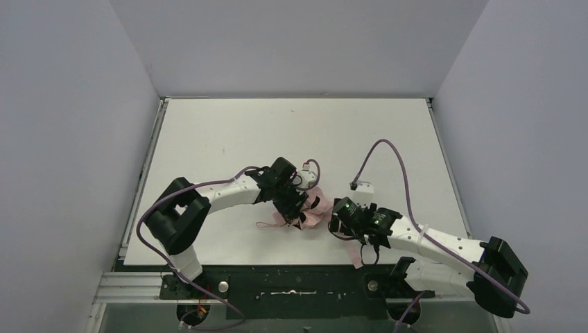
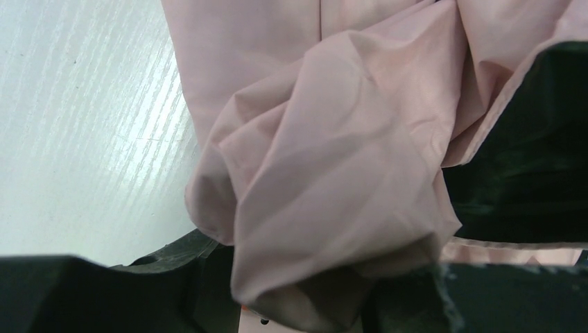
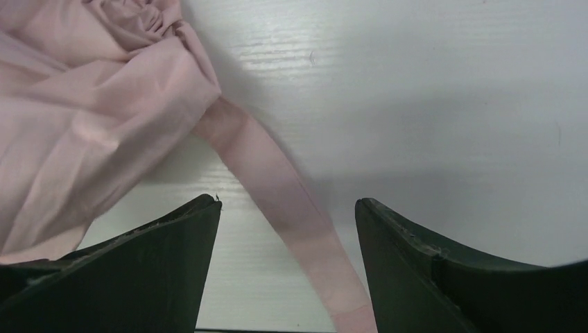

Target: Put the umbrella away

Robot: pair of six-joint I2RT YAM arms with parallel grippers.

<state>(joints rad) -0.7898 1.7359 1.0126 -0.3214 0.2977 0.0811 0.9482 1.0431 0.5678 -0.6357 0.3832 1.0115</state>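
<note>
The pale pink umbrella (image 1: 317,208) lies crumpled on the white table between my two grippers. My left gripper (image 1: 297,208) is on its left side. In the left wrist view the pink fabric (image 2: 326,159) fills the middle of the frame and runs down between the dark fingers (image 2: 104,291), and the left gripper (image 2: 312,284) is shut on it. My right gripper (image 1: 340,220) is just right of the umbrella. In the right wrist view it (image 3: 288,202) is open, with the flat pink strap (image 3: 277,187) lying on the table between its fingers and bunched fabric (image 3: 83,104) at upper left. No shaft or handle shows.
The strap (image 1: 356,255) trails to the table's front edge. A thin pink cord loop (image 1: 267,224) lies left of the umbrella. A purple cable (image 1: 388,149) arcs over the right side of the table (image 1: 291,132). Grey walls enclose three sides.
</note>
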